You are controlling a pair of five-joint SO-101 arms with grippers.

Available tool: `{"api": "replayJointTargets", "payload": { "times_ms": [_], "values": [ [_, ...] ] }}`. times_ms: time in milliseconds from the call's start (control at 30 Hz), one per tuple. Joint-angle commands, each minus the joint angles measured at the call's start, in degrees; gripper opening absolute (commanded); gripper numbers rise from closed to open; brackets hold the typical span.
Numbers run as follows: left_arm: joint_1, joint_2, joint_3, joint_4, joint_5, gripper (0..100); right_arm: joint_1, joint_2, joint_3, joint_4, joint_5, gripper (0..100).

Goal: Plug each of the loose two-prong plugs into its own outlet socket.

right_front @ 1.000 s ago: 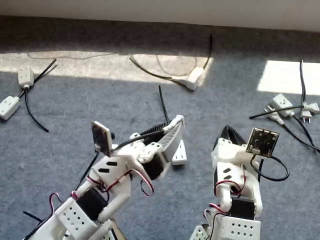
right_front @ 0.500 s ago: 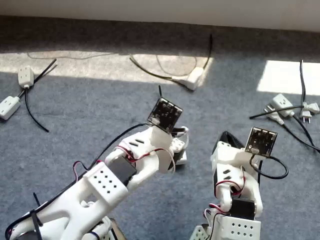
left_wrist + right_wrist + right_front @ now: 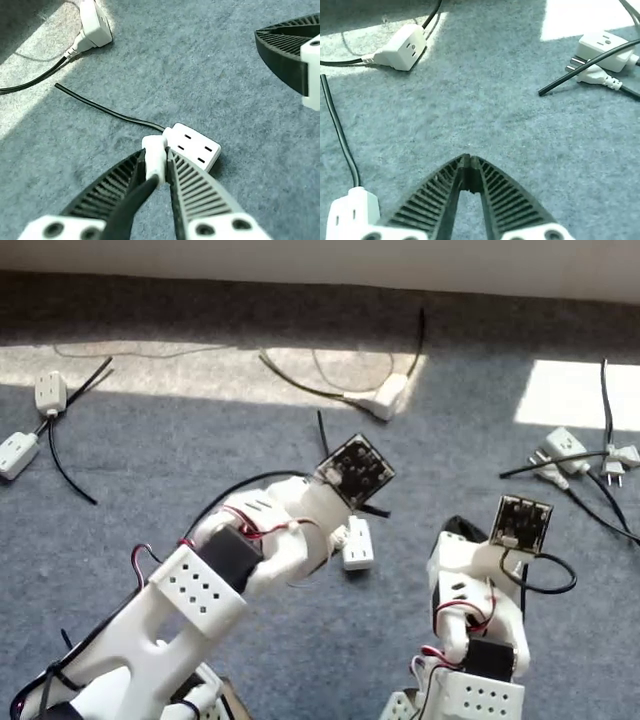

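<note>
Left gripper (image 3: pixel 155 150), clenched on a white two-prong plug (image 3: pixel 154 159), was held at centre frame of the high view. The plug was thus set just beside the outlet socket (image 3: pixel 196 146), its slots facing up, presumably for alignment. Right gripper (image 3: pixel 468 161), closed on nothing, was positioned lower right, apart. Further loose plugs (image 3: pixel 548 475) were seen at the right edge.

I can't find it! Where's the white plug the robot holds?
In the left wrist view, the white plug is pinched in the left gripper, right beside the white outlet socket.
</note>
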Motion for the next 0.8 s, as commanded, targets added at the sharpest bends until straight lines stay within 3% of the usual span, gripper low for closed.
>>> {"api": "replayJointTargets", "payload": {
  "times_ms": [0,133,233,500,767],
  "values": [
    [3.21,0.31,-5.32,4.66,-4.84,1,0.48,0.31,2.86,0.57,1.32,0.8],
    [8.40,5.05,-9.89,9.49,-9.23,1,0.48,0.31,2.86,0.57,1.32,0.8],
    [8.40,12.00,-13.49,9.67,-9.49,1,0.48,0.31,2.86,0.57,1.41,0.8],
    [7.87,33.01,-25.27,13.89,-20.84,1,0.48,0.31,2.86,0.48,1.49,0.8],
    [6.73,36.35,-29.93,17.14,-24.09,1,0.48,0.31,2.86,0.40,1.49,0.8]
  ]
}}
